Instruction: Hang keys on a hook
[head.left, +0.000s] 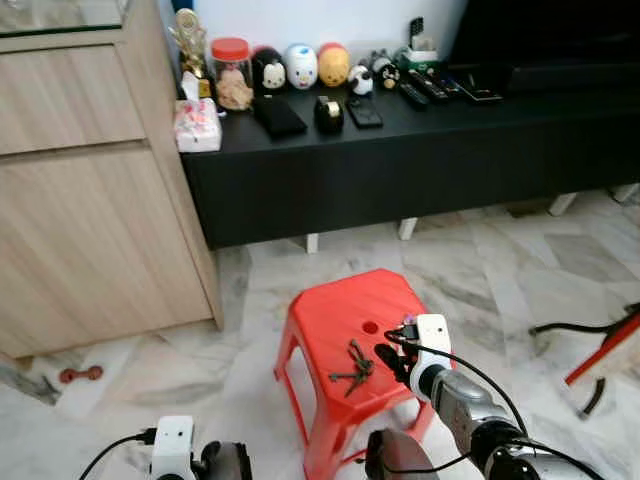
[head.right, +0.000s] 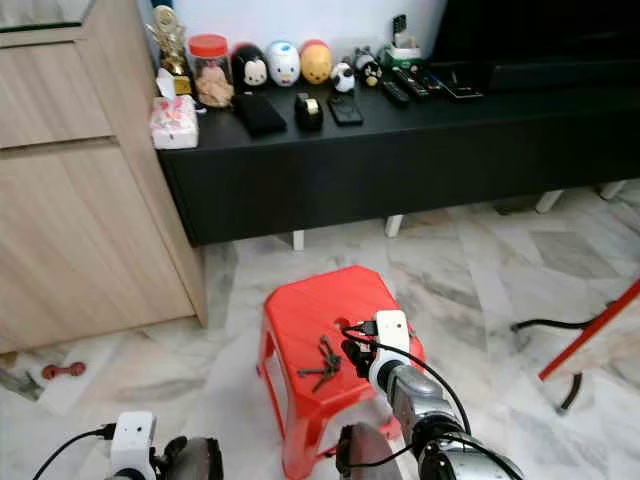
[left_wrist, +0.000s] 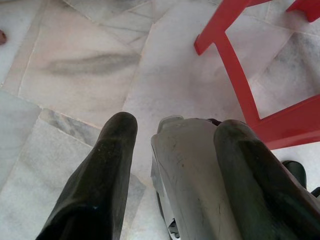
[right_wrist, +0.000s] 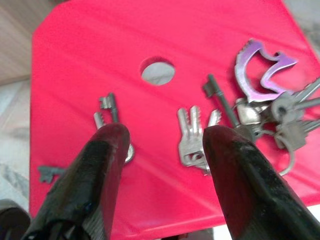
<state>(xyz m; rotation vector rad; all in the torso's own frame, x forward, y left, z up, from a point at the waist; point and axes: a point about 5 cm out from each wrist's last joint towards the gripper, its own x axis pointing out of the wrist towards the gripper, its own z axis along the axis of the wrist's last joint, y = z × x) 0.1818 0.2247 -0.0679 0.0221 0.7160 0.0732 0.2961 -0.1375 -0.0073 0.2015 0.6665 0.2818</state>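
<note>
The keys (head.left: 353, 366) lie on the stool (head.left: 330, 318) — right gripper (head.left: 388, 357) just right of them, cabinet (head.left: 420, 150) behind.

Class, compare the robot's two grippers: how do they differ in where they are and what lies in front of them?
The right gripper is over the red stool, fingers open above the keys; the left gripper hangs low beside the stool's leg. The right faces the stool top, the left faces marble floor. Both have two black fingers.

Marble floor (head.left: 480, 270), black console (head.left: 420, 150)
</note>
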